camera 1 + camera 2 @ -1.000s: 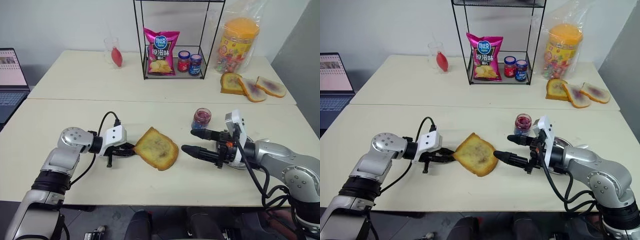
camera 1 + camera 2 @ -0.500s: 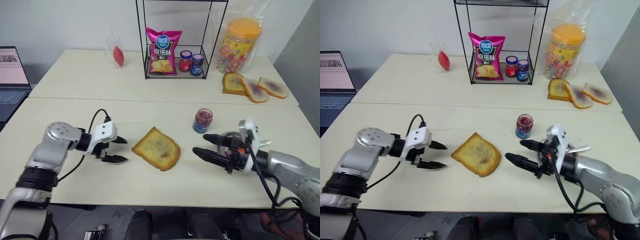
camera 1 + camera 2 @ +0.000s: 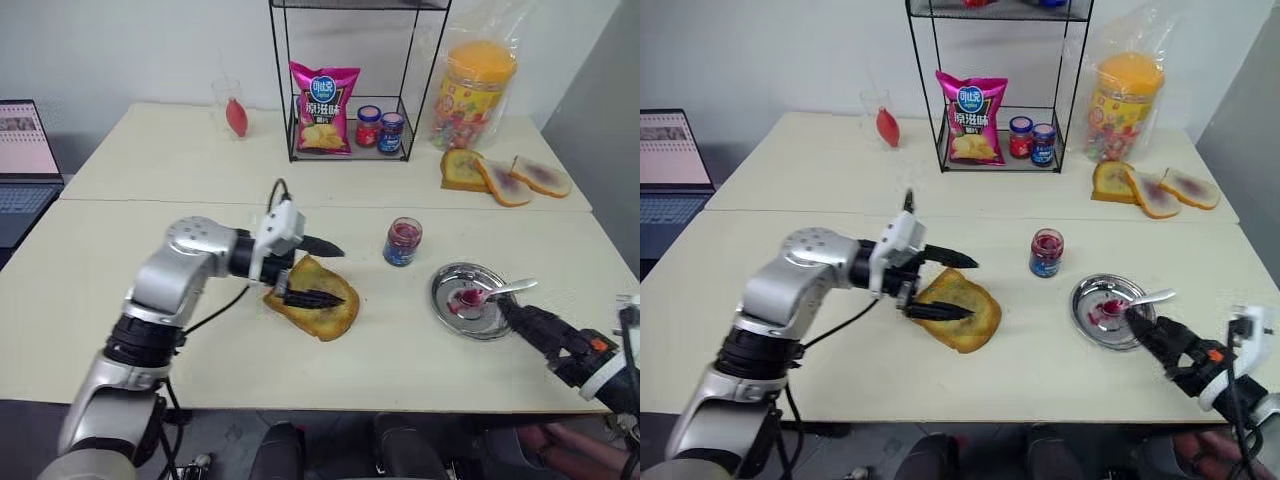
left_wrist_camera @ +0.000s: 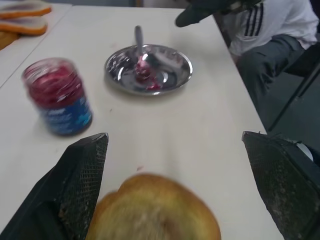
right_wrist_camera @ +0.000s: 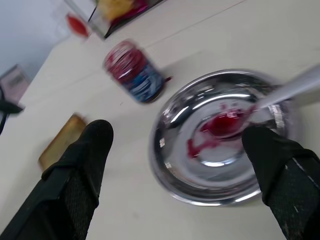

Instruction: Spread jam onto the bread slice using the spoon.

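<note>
The bread slice (image 3: 312,299) lies flat on the near table (image 3: 120,300), roughly at its middle, its yellowish centre facing up. The left gripper (image 3: 322,271) hangs well above it with its jaws spread wide and nothing between them: one black finger reaches over the slice's far edge, the other, also in the air, crosses its top face in the view. That lower finger does not touch the bread.

To the right of the slice, a little farther back, stands the open jar of jam (image 3: 402,241), upright, with a blue label. Right of the jar and nearer sits a round metal plate (image 3: 452,318) smeared with red jam. The spoon (image 3: 488,293) rests in it, its jam-covered bowl near the plate's middle and its handle sticking out over the right rim.

The right gripper (image 5: 180,165) is at the near right edge of the table, just beside the plate, its jaws wide apart and empty, pointing toward the plate.

On the far table stand a wire rack (image 3: 345,80) holding a pink snack bag (image 3: 322,105) and two lidded jars (image 3: 379,128), and to the right three bread slices, two with purple spread (image 3: 505,175).
</note>
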